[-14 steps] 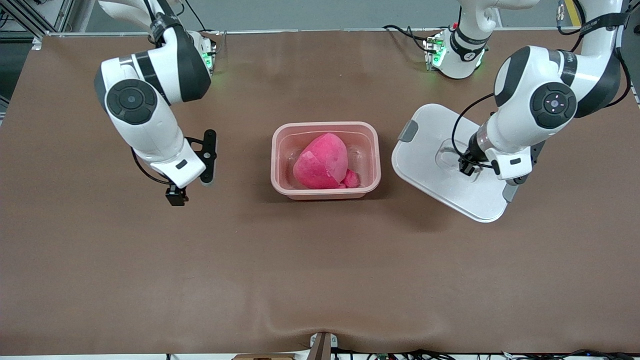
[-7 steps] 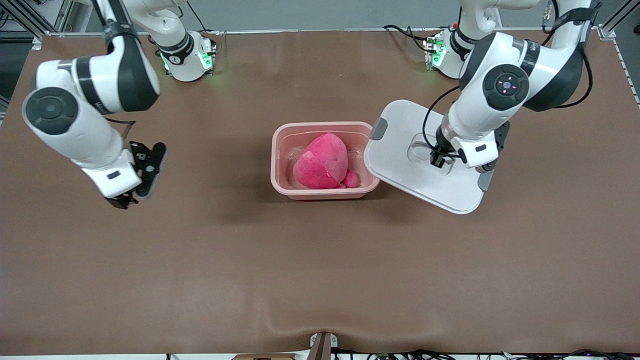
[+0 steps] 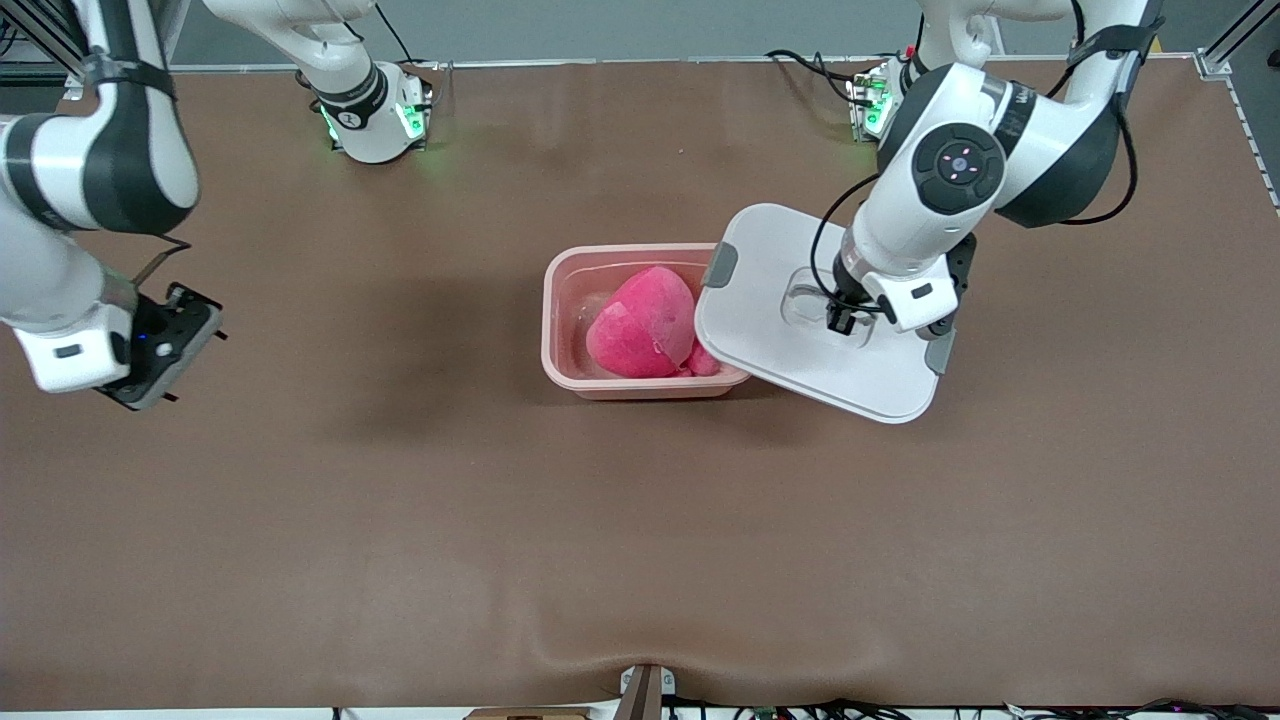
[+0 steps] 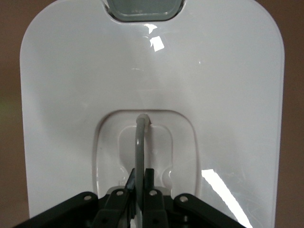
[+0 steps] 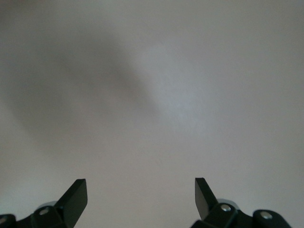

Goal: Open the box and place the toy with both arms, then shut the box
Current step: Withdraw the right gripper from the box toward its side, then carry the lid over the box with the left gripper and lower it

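Observation:
The pink translucent box [image 3: 556, 330] stands open at mid-table with the pink plush toy [image 3: 645, 320] inside it. My left gripper [image 3: 838, 318] is shut on the grey handle [image 4: 139, 142] in the recess of the white lid [image 3: 790, 350]. It holds the lid tilted in the air, over the box's end toward the left arm. The lid [image 4: 142, 71] fills the left wrist view, where the left gripper [image 4: 140, 178] pinches the handle and a grey clip [image 4: 142, 9] shows at one end. My right gripper [image 3: 175, 350] is open and empty over the table's right-arm end; in the right wrist view this gripper [image 5: 141, 194] faces a plain surface.
The brown table top [image 3: 640, 520] has a small bracket [image 3: 640, 645] at the edge nearest the front camera. The two arm bases [image 3: 365, 110] stand along the edge farthest from that camera.
The left arm has carried the lid toward the box, and it now overlaps the box's end. The right arm has swung away from the box toward its own end of the table.

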`<state>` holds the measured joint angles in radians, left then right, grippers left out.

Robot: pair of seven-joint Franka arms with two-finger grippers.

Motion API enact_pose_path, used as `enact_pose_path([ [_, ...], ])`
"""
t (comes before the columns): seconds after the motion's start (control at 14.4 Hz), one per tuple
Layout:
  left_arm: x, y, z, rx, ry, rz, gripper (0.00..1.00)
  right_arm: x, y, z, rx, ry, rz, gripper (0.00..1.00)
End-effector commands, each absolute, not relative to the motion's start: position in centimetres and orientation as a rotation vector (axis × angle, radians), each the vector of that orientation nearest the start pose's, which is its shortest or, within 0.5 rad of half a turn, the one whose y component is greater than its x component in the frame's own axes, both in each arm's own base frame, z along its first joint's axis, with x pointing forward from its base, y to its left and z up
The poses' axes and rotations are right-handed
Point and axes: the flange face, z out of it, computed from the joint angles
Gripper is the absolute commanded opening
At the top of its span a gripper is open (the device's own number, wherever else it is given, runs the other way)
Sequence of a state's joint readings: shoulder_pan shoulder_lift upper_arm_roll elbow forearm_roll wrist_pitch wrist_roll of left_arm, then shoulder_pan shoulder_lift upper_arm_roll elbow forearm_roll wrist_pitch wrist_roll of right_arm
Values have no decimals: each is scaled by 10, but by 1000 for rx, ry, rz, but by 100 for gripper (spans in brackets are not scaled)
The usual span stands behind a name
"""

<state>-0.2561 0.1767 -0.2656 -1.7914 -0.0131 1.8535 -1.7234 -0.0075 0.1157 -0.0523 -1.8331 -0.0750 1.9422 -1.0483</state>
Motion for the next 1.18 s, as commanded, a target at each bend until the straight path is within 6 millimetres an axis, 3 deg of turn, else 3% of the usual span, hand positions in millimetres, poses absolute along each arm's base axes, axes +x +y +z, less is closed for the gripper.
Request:
enact_pose_path([
  [0.0,524,-318,447,-2484,-1800,120,0,566,-44,479,-2877,-1360,17,100],
  [0.14,523,-336,446,-2455,-1846,116,0,547,-36,487,-2946,-1209,0,100],
  [0.56,518,-368,427,-2364,-1922,91,0,531,-12,505,-3082,-775,22,100],
  [0.77,520,-388,428,-2335,-1981,94,0,535,-4,519,-3137,-515,22,100],
  [0.91,520,-393,427,-2309,-2012,93,0,537,-2,541,-3162,-337,26,100],
  [1.11,516,-405,418,-2254,-2080,96,0,545,-1,570,-3170,-244,-1,100],
])
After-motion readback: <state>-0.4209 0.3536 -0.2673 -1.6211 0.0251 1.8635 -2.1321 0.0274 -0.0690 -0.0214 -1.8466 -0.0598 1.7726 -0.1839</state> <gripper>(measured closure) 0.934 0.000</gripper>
